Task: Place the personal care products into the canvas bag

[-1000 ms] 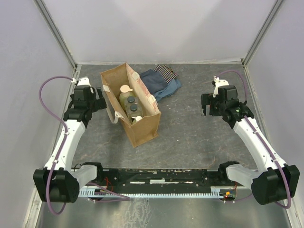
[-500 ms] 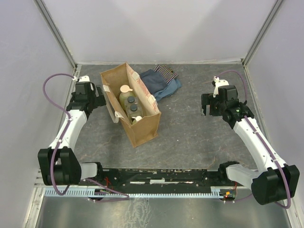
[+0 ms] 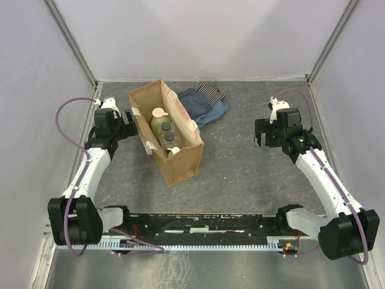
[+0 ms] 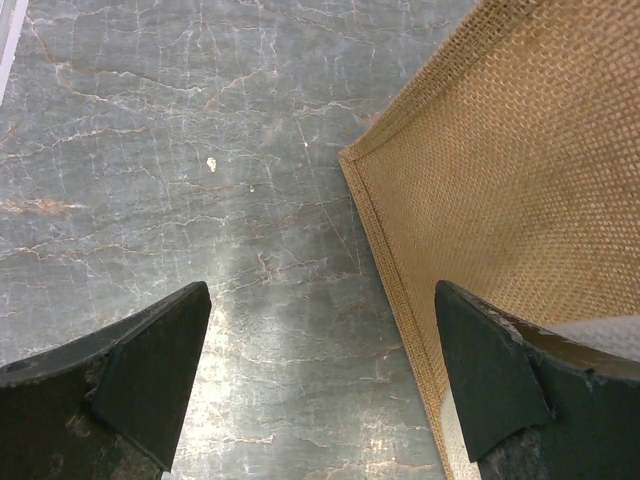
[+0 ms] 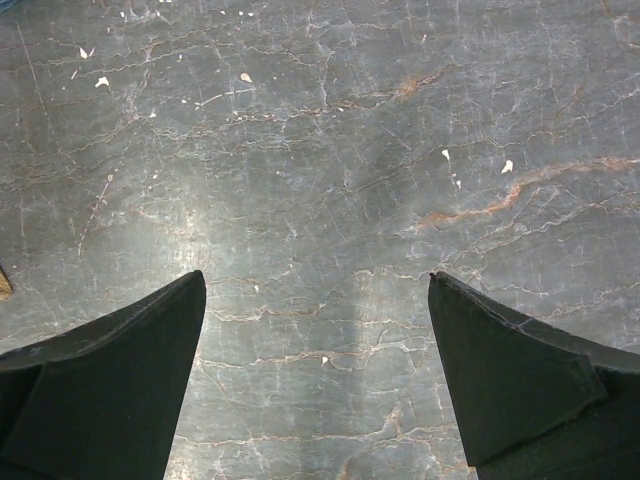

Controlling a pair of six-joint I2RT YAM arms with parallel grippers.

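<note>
The canvas bag (image 3: pixel 180 158) stands open on the table, left of centre. Inside it I see the personal care products: a green bottle with a beige cap (image 3: pixel 159 120), two clear bottles with dark caps (image 3: pixel 168 128) (image 3: pixel 169 141) and a yellow bottle with a white pump (image 3: pixel 174 152). My left gripper (image 3: pixel 128 122) hovers open just left of the bag, close to its whitish handle (image 3: pixel 145 149). In the left wrist view the woven bag wall (image 4: pixel 520 170) fills the right side, and the left gripper (image 4: pixel 320 370) holds nothing. My right gripper (image 3: pixel 262 137) is open and empty over bare table, far right of the bag; its wrist view shows the right gripper (image 5: pixel 315 370) over stone-patterned table only.
Folded blue cloths (image 3: pixel 203 106) and a striped cloth (image 3: pixel 211 91) lie behind the bag on its right. Grey walls enclose the table on three sides. The arms' base rail (image 3: pixel 198 224) runs along the near edge.
My left arm has shifted, its gripper edging slightly right toward the bag and its lower links swinging. The right arm, the bag and the bottles stay put.
</note>
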